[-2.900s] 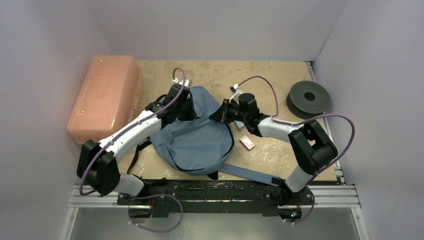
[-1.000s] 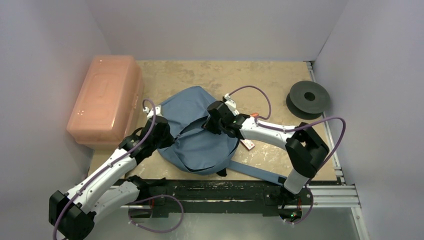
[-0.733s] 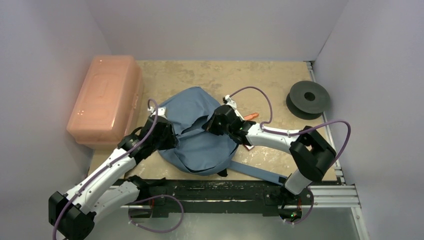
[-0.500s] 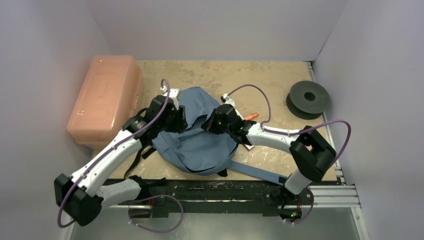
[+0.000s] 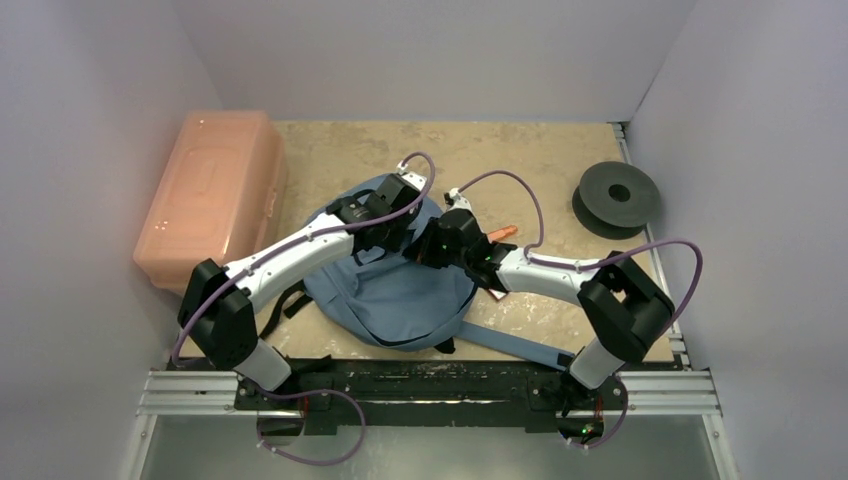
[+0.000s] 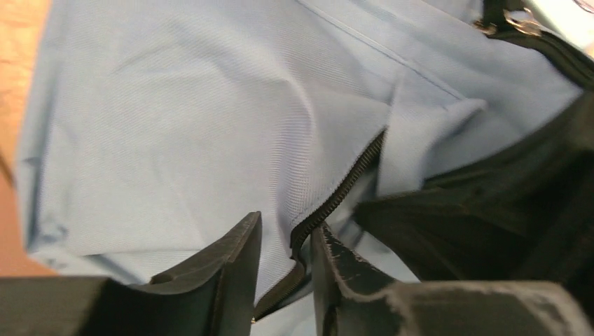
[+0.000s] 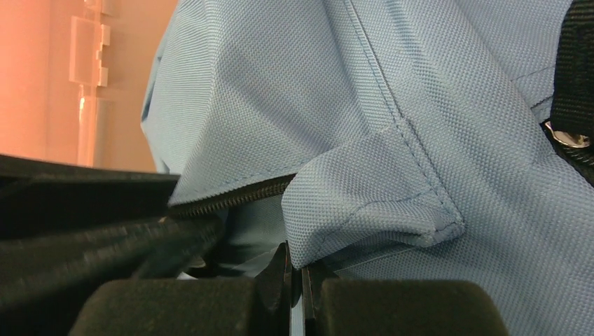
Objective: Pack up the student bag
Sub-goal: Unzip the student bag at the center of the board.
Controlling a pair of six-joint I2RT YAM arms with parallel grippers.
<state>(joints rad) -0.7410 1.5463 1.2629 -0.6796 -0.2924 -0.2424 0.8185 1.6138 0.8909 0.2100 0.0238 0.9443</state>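
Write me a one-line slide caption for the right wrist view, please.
Right claw shut on a fold of the student bag beside its open zipper, pink box behind.

No writing, label, brand or number can be read anywhere; the student bag (image 5: 400,295), the pink box (image 5: 205,195) and the black spool (image 5: 618,195) show none.

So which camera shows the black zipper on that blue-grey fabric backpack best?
The left wrist view: the black zipper of the blue-grey fabric backpack runs in plain sight down between the fingers of the left claw. The right wrist view shows only a short stretch beside the right claw. From above, the arms cover that stretch.
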